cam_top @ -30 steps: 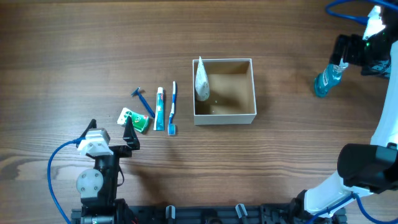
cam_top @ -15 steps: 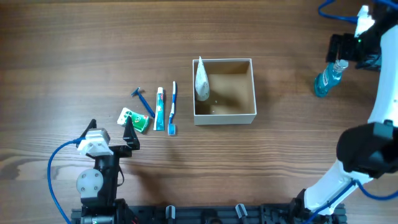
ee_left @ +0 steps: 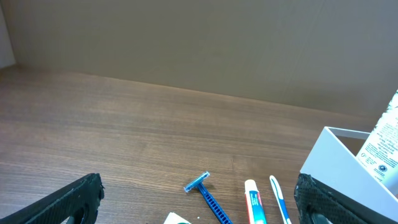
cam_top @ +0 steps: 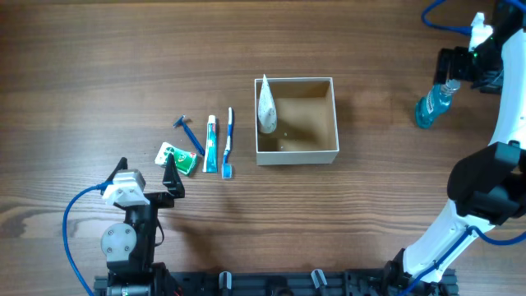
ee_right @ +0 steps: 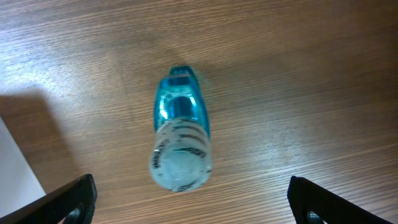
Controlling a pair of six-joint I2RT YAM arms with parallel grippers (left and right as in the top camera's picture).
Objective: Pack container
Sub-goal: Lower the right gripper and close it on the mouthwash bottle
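Note:
The container (cam_top: 297, 154), a white-walled box with a tan inside, stands mid-table with a white tube (cam_top: 265, 107) leaning in its left corner. To its left lie a toothbrush (cam_top: 228, 141), a toothpaste tube (cam_top: 211, 144), a blue razor (cam_top: 188, 131) and a green packet (cam_top: 177, 158). My left gripper (cam_top: 146, 173) is open, high and just left of the packet; its view shows the razor (ee_left: 205, 190), toothpaste (ee_left: 254, 202), toothbrush (ee_left: 280, 199) and container wall (ee_left: 339, 168). My right gripper (ee_right: 194, 210) is open, high over an upright blue bottle (ee_right: 180, 140).
The blue bottle (cam_top: 429, 104) stands alone at the far right, well apart from the container. The right arm and its blue cable fill the right edge of the overhead view. A corner of the white container (ee_right: 15, 177) shows at the left of the right wrist view.
The right arm has shifted a little left and back, settling over the blue bottle. The left arm and the items on the table have not moved.

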